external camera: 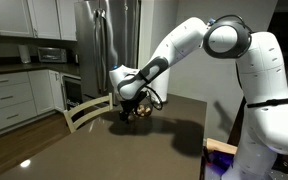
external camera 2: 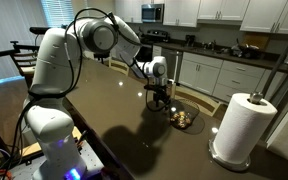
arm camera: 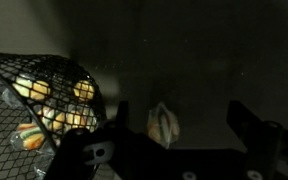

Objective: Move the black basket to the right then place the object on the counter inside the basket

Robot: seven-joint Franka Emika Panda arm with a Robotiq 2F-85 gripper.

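Observation:
The black basket is a dark mesh bowl with yellowish and brownish pieces inside. It sits at the left of the wrist view and also shows in both exterior views. A small pale wrapped object lies on the dark glossy counter just beside the basket. My gripper is open and hangs low over the counter, its two dark fingers either side of the wrapped object and not touching it. In both exterior views the gripper is next to the basket.
A tall white paper towel roll stands on the counter beyond the basket. A pale wooden chair back is at the counter's far edge. Kitchen cabinets and a steel fridge stand behind. The counter stretches wide toward the robot base.

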